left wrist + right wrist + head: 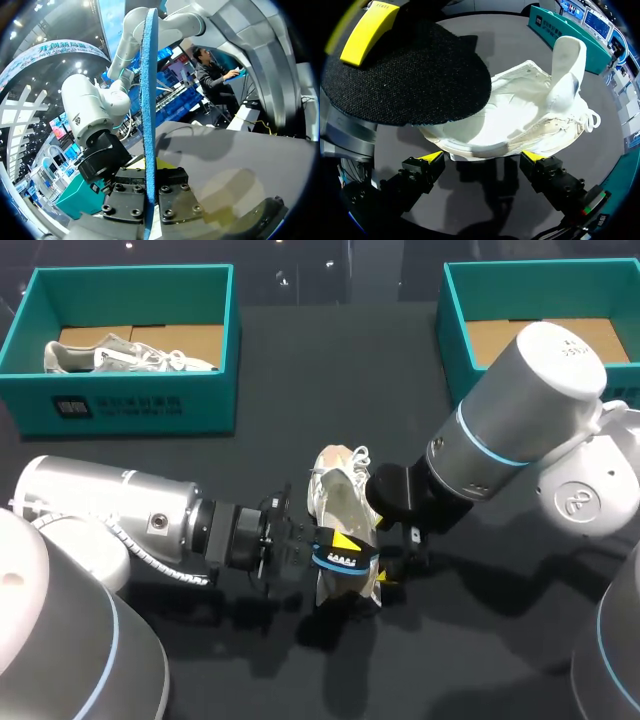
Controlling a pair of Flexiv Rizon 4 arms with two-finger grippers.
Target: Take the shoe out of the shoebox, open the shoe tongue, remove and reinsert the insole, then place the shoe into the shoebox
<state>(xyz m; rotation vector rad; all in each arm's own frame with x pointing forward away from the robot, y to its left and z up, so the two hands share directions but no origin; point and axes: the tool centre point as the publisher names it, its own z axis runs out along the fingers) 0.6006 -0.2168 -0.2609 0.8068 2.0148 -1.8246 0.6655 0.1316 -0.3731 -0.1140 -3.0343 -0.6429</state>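
Table: dark top carrying all items below.

Shoeboxes: teal. Left shoebox at the far left corner, with a second shoe lying inside. Right shoebox at the far right corner, partly screened by the right arm.

Shoe: white, out of both boxes, mid-table between the two arms. Long axis ran away from the robot, laces at the far end and heel at the near end. Tongue stood up, the opening bared.

Insole: dark-faced and blue-edged. It was clamped on both faces by the left gripper, which came in from the shoe's left. It was poised over the heel end of the opening, and its long axis ran out along the fingers. Judged: re-seating it depends on lining that axis up with the shoe's.

Right gripper: fingers spread wide with nothing clamped. The shoe lay just ahead of them, at its near right side.

Not determined: whether either right fingertip touched the shoe, and whether the insole touched the shoe. The heel was covered by the insole, and the right gripper was largely hidden in the head view.
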